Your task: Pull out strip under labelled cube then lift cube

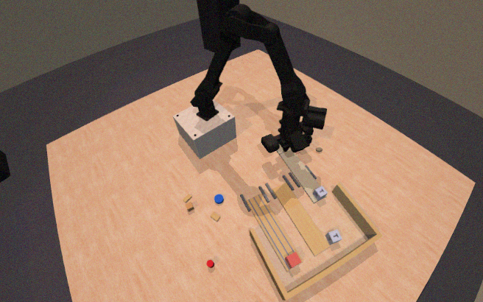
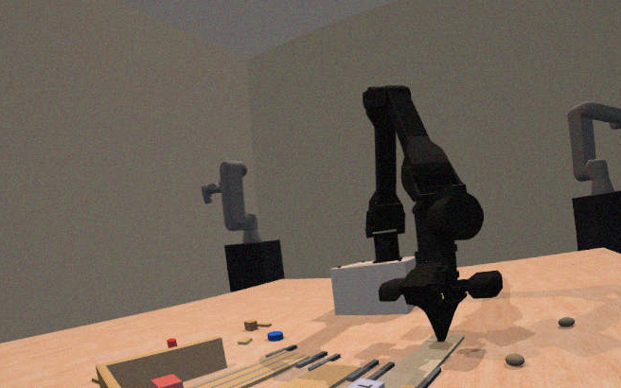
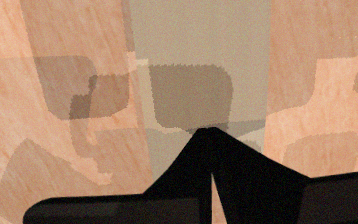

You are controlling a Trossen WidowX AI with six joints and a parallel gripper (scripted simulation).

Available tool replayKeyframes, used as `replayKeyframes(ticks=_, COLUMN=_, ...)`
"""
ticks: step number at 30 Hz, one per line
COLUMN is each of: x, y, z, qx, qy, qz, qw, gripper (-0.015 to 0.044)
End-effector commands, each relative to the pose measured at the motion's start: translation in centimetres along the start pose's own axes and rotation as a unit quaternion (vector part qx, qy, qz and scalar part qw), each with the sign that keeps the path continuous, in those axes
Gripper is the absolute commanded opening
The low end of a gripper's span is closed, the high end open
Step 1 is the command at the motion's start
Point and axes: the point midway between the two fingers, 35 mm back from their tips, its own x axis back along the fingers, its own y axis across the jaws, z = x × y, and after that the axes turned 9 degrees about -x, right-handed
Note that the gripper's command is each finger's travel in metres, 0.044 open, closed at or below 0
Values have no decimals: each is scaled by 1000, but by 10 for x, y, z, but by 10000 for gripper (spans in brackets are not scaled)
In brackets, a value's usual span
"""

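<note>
My gripper (image 2: 441,339) (image 3: 207,136) is shut with nothing between its fingers. Its tips are down at the near end of the pale grey-green strip (image 1: 299,165) (image 2: 423,355) (image 3: 201,30), seeming to touch its top. A white cube marked T (image 1: 320,191) sits on that strip at its far end. A second white cube with a similar mark (image 1: 334,236) stands by the far end of the yellow strip (image 1: 301,219); whether it overlaps that strip is hard to tell. A red cube (image 1: 293,258) sits at the far end of the thin strips. The wrist view shows no cube.
A wooden wall frame (image 1: 355,211) (image 2: 166,359) surrounds the strips' far ends. Several dark guide bars (image 1: 287,183) (image 2: 362,370) flank the strips. A grey stone (image 1: 319,149) lies near the gripper. A blue disc (image 1: 219,198) (image 2: 275,335), small wood pieces and a red cylinder (image 1: 210,264) (image 2: 171,343) lie outside the frame.
</note>
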Motion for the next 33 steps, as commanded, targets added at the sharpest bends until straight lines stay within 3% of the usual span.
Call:
replayKeyframes(ticks=1, x=-5, y=-5, z=14, qx=1, qy=12, qz=6, qw=1000, gripper=0)
replayKeyframes(ticks=33, x=-4, y=-10, z=46, qx=1, qy=14, qz=6, qw=1000, gripper=0)
